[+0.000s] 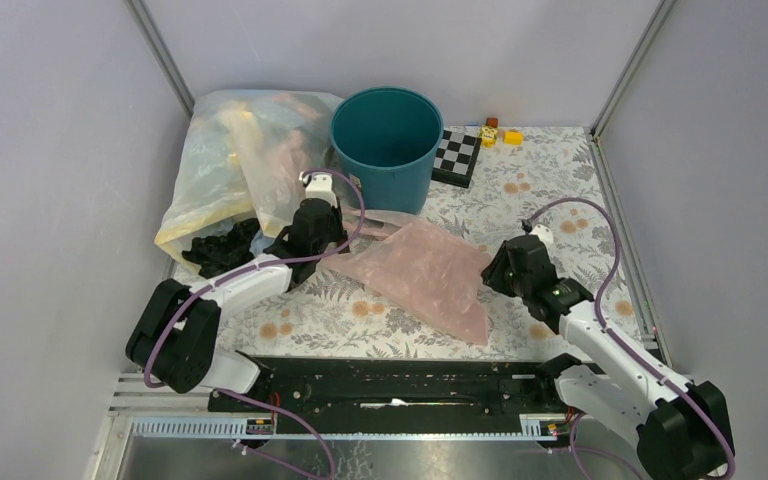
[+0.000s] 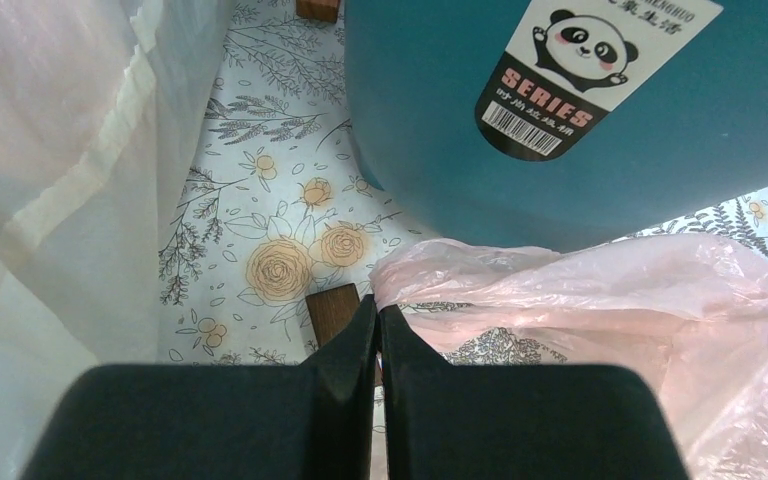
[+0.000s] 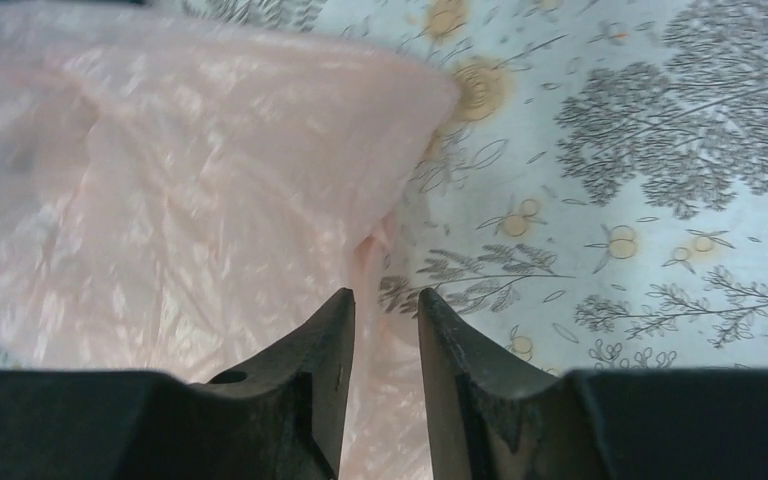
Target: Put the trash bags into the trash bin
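Bench (image 1: 560,180) with a floral cover, top view. The trash bin (image 1: 387,140) stands upright with its mouth open, toward the far edge. A yellow-tinted bag (image 1: 230,160) leans just left of the trash bin, touching its wall. A black bag (image 1: 222,250) lies left of the trash bin and nearer the arms. A pink bag (image 1: 425,275) lies flat on the near side of the trash bin. A checkerboard (image 1: 457,155) lies just right of the trash bin, with small blocks (image 1: 498,133) beyond it. The left pincer (image 1: 330,240) sits at the pink bag's left corner, close to the trash bin's near side. The right pincer (image 1: 488,272) sits at the pink bag's right edge, farther from the trash bin.

Left wrist view. The trash bin (image 2: 660,120) fills the upper right and carries a panda label (image 2: 585,70). The pink bag (image 2: 610,300) lies against its base. A pale translucent bag hangs to the left, and a wooden block (image 2: 335,310) rests on the bench just ahead of the tips. The left pincer (image 2: 377,330) has its fingers pressed together. Whether film is caught between them cannot be told.

Right wrist view. The right pincer (image 3: 385,300) is parted by a narrow gap. A corner of the pink bag (image 3: 160,180) runs into that gap.
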